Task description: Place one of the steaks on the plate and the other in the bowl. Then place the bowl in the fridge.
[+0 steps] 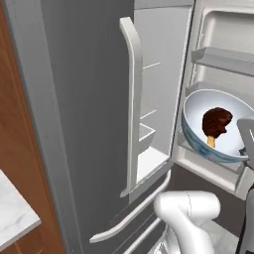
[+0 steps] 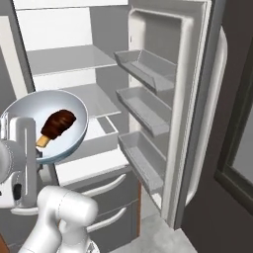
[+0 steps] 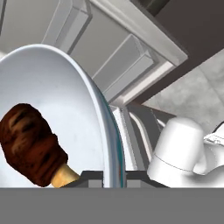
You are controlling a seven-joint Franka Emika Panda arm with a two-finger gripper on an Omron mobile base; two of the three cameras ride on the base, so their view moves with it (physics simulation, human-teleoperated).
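The pale blue-white bowl [image 1: 214, 124] [image 2: 47, 123] [image 3: 57, 109] hangs tilted in the air in front of the open fridge [image 1: 99, 124] [image 2: 74, 64]. One dark reddish-brown drumstick [image 1: 216, 123] [image 2: 57, 124] [image 3: 29, 142] with an orange-yellow end lies inside it. My gripper [image 1: 246, 139] [image 2: 22, 136] [image 3: 111, 178] is shut on the bowl's rim, one finger inside and one outside. The fridge's light shelves [image 2: 91, 101] lie just behind the bowl. The plate is out of view.
The open fridge door carries three grey bins [image 2: 148, 101] to the right of the bowl. A long pale handle [image 1: 131, 99] runs down the shut left door. A wooden cabinet [image 1: 12, 124] and a marble counter corner [image 1: 12, 213] stand left. Drawer fronts [image 2: 99, 190] sit below.
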